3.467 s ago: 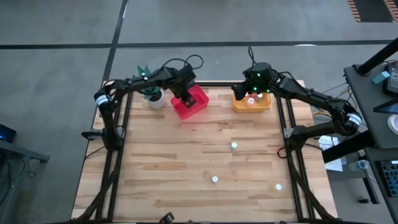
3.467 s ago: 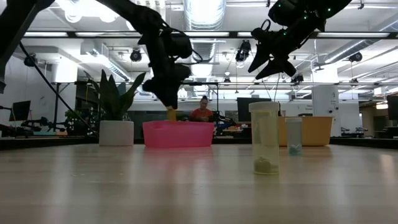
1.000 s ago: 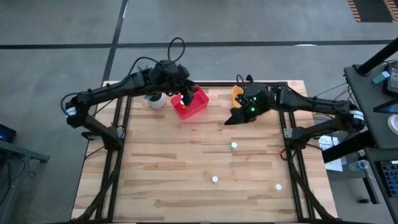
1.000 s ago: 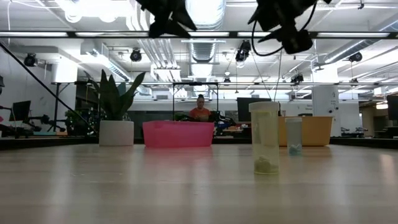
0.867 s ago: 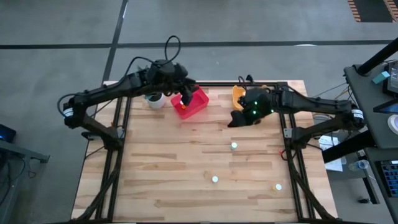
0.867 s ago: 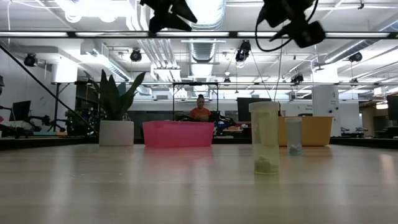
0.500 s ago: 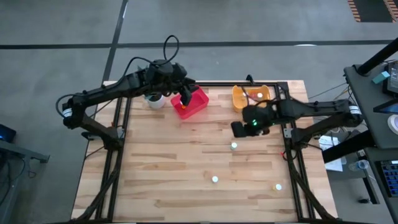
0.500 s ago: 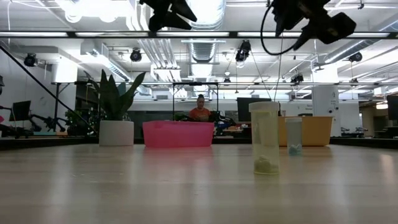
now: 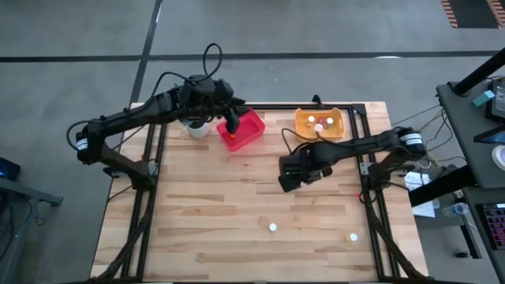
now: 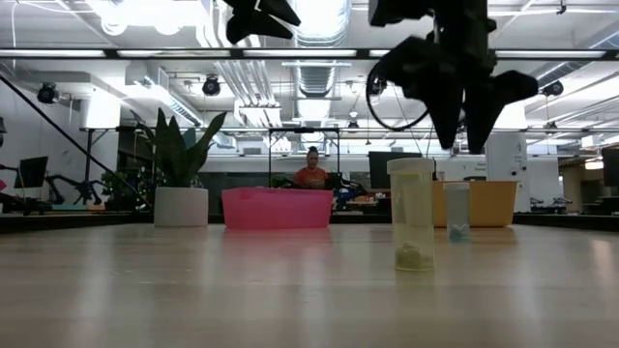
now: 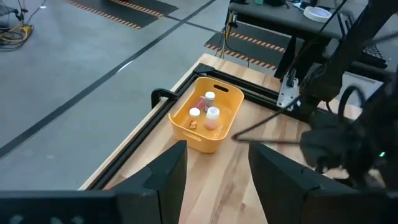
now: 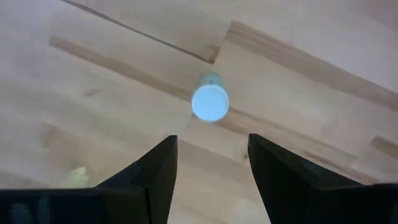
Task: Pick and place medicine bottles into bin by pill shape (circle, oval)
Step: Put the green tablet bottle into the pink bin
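Observation:
One medicine bottle with a round white cap [image 12: 210, 103] stands upright on the wooden table, right below my right gripper [image 12: 208, 177]. That gripper is open and points down at the bottle without touching it; in the high view the gripper [image 9: 289, 180] hides the bottle. In the low view its fingers [image 10: 462, 121] hang above the small bottle [image 10: 456, 211]. Two more bottles [image 9: 272, 227] [image 9: 353, 236] stand near the front edge. My left gripper [image 9: 233, 124] hovers open and holds nothing, high over the red bin [image 9: 246, 132].
An orange bin [image 9: 319, 124] at the far right holds four bottles [image 11: 207, 112]. A white plant pot [image 9: 197, 126] stands left of the red bin. A taller bottle [image 10: 413, 215] stands close to the low camera. A person sits in the room behind the table.
My right gripper has swung from beside the orange bin toward the table's near edge and come down. It has tipped from slanting to pointing almost straight down and now stands over the bottle in the middle of the table. Its fingers stay open.

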Robot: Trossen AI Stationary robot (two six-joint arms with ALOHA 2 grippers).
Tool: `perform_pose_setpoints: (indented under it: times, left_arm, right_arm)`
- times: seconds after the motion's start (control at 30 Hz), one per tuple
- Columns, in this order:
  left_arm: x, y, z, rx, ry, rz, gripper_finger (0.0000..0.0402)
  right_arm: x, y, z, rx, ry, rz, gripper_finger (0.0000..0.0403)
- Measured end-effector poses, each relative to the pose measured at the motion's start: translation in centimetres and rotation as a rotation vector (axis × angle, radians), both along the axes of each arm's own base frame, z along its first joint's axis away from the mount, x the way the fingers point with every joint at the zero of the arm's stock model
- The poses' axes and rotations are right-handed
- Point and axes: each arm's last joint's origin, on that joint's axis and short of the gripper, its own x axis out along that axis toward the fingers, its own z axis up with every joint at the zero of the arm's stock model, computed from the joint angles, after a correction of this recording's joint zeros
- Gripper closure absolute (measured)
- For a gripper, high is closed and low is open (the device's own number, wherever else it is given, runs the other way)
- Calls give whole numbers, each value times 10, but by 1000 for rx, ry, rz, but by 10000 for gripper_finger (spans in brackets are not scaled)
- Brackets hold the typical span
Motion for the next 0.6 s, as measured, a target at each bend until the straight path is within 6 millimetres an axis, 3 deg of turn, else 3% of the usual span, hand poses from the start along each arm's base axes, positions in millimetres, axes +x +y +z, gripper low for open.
perform_pose_setpoints:
  times: [0.6]
  left_arm:
    - [-26, -9, 18, 48, -34, 15, 246]
  right_arm:
    - [21, 0, -43, -26, 67, 64, 216]
